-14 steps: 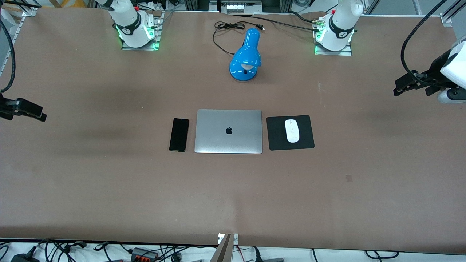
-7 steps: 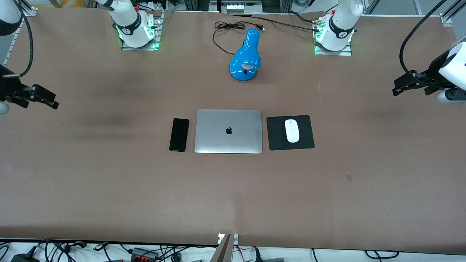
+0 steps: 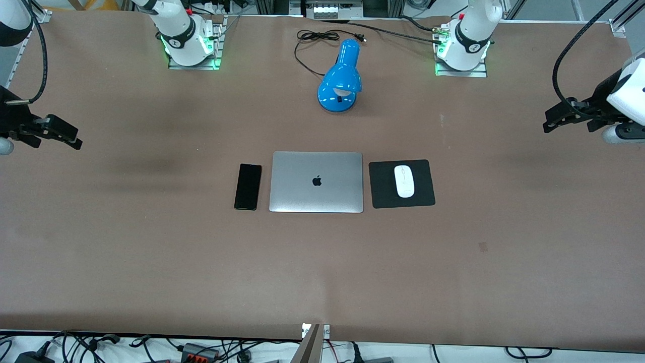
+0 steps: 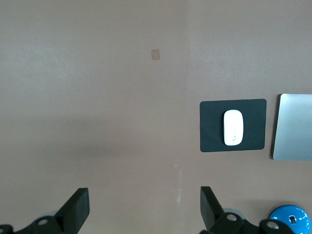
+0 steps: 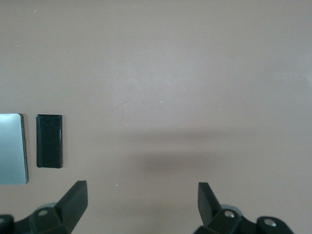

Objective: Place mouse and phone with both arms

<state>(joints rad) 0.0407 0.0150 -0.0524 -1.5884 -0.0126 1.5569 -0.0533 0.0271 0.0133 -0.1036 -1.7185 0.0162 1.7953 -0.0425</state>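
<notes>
Front view centre shows us the mouse (image 3: 404, 181) on its black pad (image 3: 423, 194) and the phone (image 3: 248, 186) beside the laptop (image 3: 297, 194), while our left gripper (image 3: 553, 123) and right gripper (image 3: 70, 140) hover at the frame edges, both spread wide and empty.

The right arm rises from its base and comes back into the front view at the edge at its own end of the worktop, its gripper (image 3: 65, 136) held in the air over bare worktop with the fingers (image 5: 73, 200) spread wide apart and nothing between them. The left arm does the same at its own end, its gripper (image 3: 557, 118) up in the air over bare worktop, fingers (image 4: 78, 207) likewise spread wide and empty. Both wrists point their cameras straight down at the worktop.
</notes>
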